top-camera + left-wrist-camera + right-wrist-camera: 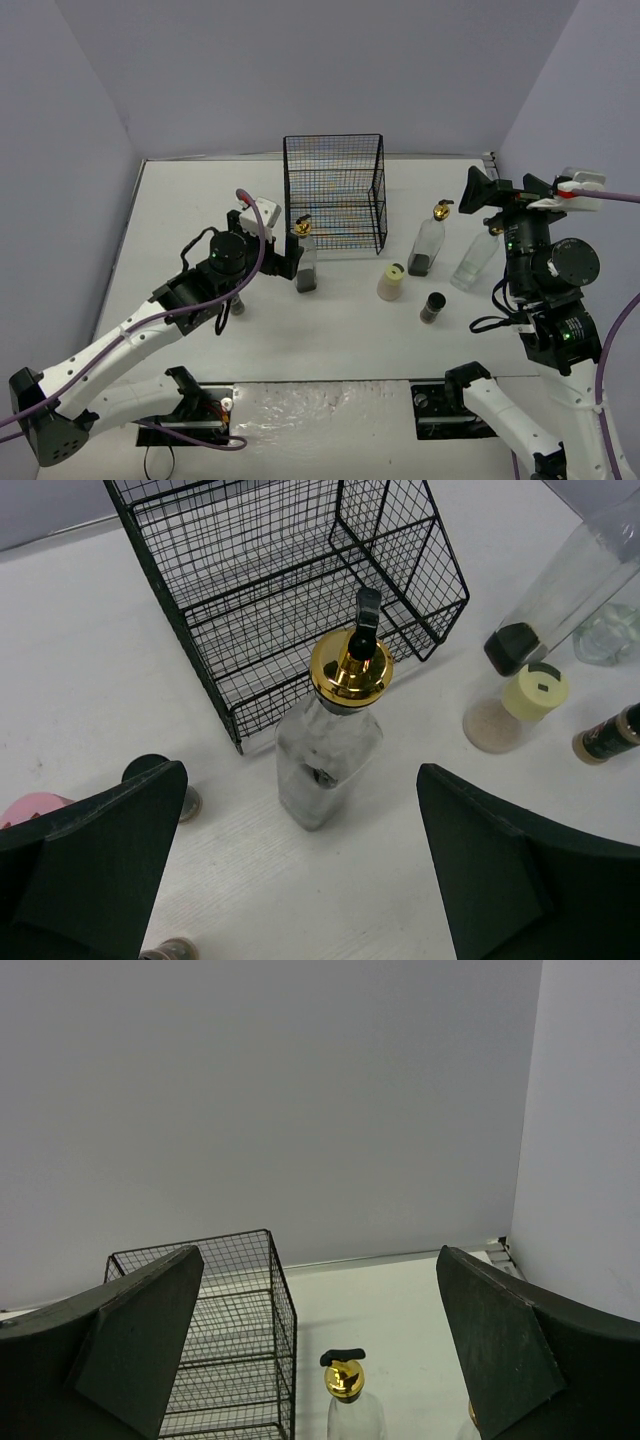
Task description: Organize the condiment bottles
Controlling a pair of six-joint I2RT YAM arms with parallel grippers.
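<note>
Left gripper (300, 775) open wide, gold-spout glass bottle (330, 750) beyond its fingertips, clear of both. Bottle upright mid-table, just in front of wire rack (280, 600). Right gripper (320, 1255) open, raised near right edge.

Left bottle (306, 265) upright, gold spout on top; dark-bottomed bottle (425, 248) and clear bottle (474, 262) standing over right; cream-capped jar (390, 284) and dark jar (434, 307) upright, nearer us.
</note>
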